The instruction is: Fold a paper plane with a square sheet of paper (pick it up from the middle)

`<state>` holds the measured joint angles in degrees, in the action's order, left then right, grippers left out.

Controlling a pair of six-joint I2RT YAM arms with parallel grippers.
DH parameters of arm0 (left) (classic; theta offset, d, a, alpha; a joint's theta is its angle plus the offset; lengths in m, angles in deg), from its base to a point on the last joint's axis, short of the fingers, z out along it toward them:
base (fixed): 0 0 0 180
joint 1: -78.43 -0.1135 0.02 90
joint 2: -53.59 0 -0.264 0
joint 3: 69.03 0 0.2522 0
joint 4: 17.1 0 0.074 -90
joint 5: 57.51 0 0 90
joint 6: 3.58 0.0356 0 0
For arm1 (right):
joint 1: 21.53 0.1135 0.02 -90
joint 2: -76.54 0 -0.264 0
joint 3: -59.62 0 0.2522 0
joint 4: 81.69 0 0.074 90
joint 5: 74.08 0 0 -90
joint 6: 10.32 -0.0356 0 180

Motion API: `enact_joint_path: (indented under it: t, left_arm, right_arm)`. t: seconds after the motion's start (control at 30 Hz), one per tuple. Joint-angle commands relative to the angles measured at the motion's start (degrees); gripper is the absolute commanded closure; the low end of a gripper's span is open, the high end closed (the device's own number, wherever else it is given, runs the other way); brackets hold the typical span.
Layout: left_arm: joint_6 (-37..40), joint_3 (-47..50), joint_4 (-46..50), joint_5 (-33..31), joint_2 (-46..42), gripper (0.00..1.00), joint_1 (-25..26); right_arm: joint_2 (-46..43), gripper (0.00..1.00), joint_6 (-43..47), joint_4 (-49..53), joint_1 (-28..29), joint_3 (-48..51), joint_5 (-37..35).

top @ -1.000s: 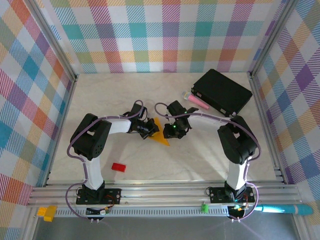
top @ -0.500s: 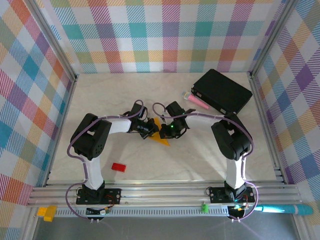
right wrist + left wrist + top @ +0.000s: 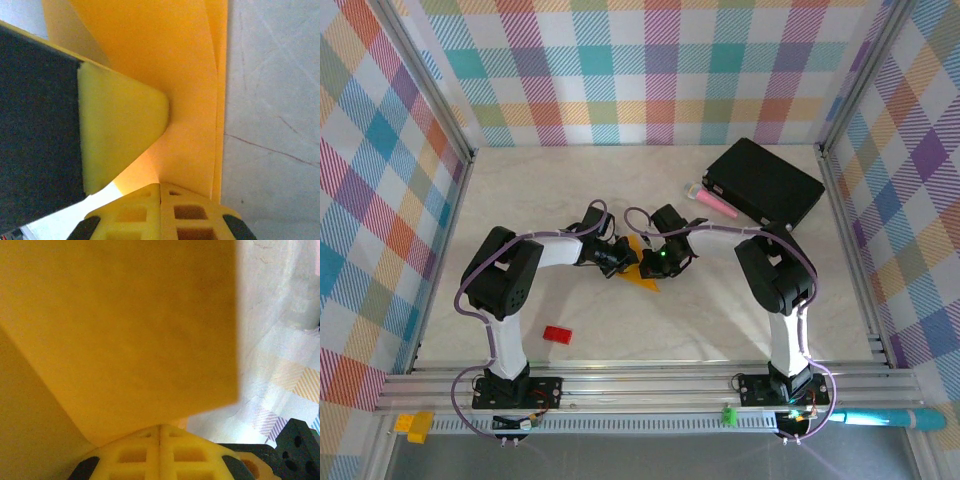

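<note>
Lying near-left on the counter (image 3: 520, 200) is a small red block (image 3: 557, 334); right of it the left gripper (image 3: 617, 262) and right gripper (image 3: 657, 262) flank the creased sheet of paper (image 3: 646, 277) at mid-counter. Both pairs of jaws are clenched. Far right sit a pink stick (image 3: 717, 203) and a black box (image 3: 765, 183).

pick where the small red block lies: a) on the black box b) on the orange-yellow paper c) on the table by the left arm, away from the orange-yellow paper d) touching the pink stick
c: the small red block sits on the table beside the left arm, apart from the orange-yellow paper.
</note>
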<state>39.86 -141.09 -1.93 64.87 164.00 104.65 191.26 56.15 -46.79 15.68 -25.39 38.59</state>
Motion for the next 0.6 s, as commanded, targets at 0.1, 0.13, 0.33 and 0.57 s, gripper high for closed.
enact_joint_path:
  t: [0.1,0.13,0.33,0.57]
  left_arm:
    - [1.8,2.58,9.35,-11.74,4.86,1.0,0.06]
    - [1.91,2.5,9.48,-12.07,5.02,1.0,0.06]
    - [2.24,2.32,10.72,-14.24,6.17,1.0,-0.19]
    - [2.6,2.56,11.52,-15.49,6.65,1.0,-0.44]
  right_arm:
    - [1.52,0.97,1.92,4.6,-1.04,4.71,-2.14]
    - [1.22,0.97,2.45,5.18,-1.09,5.0,-2.11]
    - [-1.95,0.97,4.99,8.56,-1.08,6.88,-1.77]
    - [-4.68,0.96,6.31,10.96,-1.07,9.62,-2.72]
